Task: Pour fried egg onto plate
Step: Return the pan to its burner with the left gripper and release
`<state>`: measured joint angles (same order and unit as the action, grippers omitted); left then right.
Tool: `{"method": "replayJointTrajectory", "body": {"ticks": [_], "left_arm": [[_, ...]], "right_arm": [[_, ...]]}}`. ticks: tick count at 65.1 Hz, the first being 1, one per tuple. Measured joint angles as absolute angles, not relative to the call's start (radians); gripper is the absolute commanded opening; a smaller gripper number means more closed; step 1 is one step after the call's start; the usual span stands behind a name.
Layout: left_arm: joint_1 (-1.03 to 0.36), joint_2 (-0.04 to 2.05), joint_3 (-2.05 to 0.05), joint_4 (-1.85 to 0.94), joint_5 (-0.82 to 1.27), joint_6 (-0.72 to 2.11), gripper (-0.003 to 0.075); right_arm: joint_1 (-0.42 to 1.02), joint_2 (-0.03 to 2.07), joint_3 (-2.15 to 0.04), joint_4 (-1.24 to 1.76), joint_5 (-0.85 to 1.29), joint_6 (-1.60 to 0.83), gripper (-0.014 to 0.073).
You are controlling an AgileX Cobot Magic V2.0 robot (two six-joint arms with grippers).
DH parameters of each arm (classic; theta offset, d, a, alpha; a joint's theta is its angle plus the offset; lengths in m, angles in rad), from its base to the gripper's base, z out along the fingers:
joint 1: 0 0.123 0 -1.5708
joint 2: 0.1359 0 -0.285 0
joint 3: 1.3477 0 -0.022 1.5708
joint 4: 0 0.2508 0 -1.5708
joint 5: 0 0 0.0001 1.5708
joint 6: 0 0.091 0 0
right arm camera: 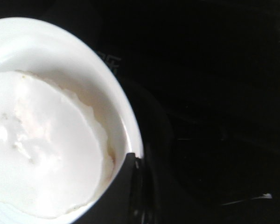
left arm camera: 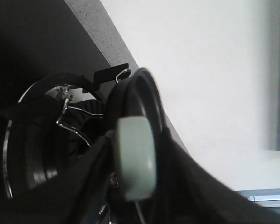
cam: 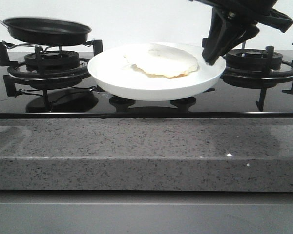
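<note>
Fried egg: the fried egg (cam: 161, 60) lies flat inside the plate (cam: 136, 80), a little toward its far right side; the pour looks done.
Plate: held up above the hob's black glass, level, between the left burner (cam: 51, 63) and the right burner (cam: 254, 61).
Right fingers: the right gripper (cam: 211, 51) pinches the plate's right rim; in the right wrist view one dark finger (right arm camera: 119, 191) overlaps the rim just beside the egg's edge.
Left fingers: the left gripper (left arm camera: 130, 186) appears to be letting go of the pale handle (left arm camera: 135, 158) of the frying pan (cam: 46, 29), though the fingers themselves are mostly dark blur here, so this is a judgement.
Pan: empty, over the left burner grate.
Surface: grey speckled stone surface (cam: 136, 156) in front of the hob.
Risk: the plate hangs from a one-sided rim pinch; any tilt or jolt while lowering could let the floppy egg slide off, or the glossy rim could slip from the fingers.
Risk, pan: set down off-centre, it could tip on the grate.
</note>
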<state>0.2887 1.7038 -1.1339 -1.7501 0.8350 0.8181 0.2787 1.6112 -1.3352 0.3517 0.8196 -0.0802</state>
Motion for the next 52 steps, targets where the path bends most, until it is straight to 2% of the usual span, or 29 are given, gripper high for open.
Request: {"method": "replayJointTrajectory", "body": {"ticks": [4,10,52], "left_arm": [[0.289,1.704,-1.134,-1.751,0.838,0.816,0.0533],[0.289,1.704,-1.134,-1.745,0.838,0.814,0.0592],[0.495,1.686,-1.137,-1.6,1.006,0.812,0.0582]], "right_arm": [[0.279,1.611,-1.335,0.352,0.82,-0.08,-0.0067],[0.279,1.611,-1.335,0.352,0.82,-0.08,-0.0067],[0.279,1.611,-1.335,0.352,0.82,-0.08,-0.0067]]}}
